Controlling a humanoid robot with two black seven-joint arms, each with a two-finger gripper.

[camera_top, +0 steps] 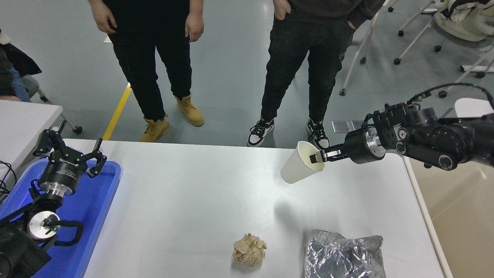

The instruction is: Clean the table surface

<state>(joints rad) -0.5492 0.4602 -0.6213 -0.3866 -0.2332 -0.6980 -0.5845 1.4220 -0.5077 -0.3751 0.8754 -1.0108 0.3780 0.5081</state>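
Right gripper (pixel 317 157), arm stretched leftward, jaws clamped on the tilted paper cup (pixel 298 168).

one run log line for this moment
right gripper: shut on paper cup rim, cup tilted above table | left gripper: open over blue tray | paper ball, foil bag: on table

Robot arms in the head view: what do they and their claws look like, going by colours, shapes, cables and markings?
Both arms are black with rounded joint housings. The left claw has black linkage fingers on a black cylinder with white lettering too small to read, above a silver ring; lower down sits a silver disc with a small green light. The right claw has slim dark fingers on a black cylinder with a silver flange. Thin black cables loop over the right arm.
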